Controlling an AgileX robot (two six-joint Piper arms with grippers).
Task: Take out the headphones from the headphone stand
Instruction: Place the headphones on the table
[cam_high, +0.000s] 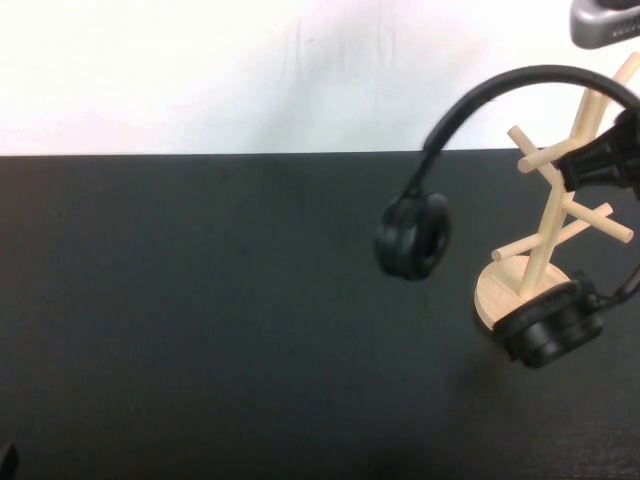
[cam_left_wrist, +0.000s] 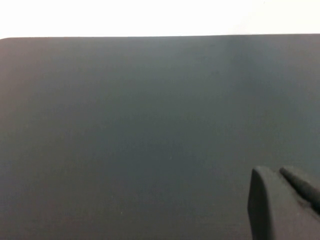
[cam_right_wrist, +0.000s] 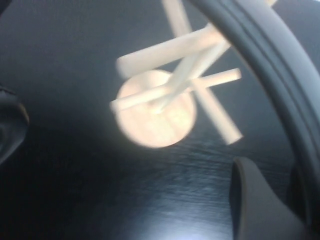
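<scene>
Two ear cups dangle as the headphones (cam_high: 500, 85) arc over the headphone stand (cam_high: 545, 235) at the tabletop's (cam_high: 200, 320) right side. Right tool (cam_high: 605, 160) is clamped on the headband beside the pegs. Left tool (cam_left_wrist: 282, 205) hangs over bare tabletop; its spread, can't tell.

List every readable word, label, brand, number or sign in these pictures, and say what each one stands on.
None: no readable text in any view.
The headphones, headband and ear cups: plain black, no legible marking.
The headphone stand: bare wood, no label.
The table: plain black.
The left pincer, low over bare table: unmarked.
The right pincer, beside the headband above the stand: unmarked.
</scene>
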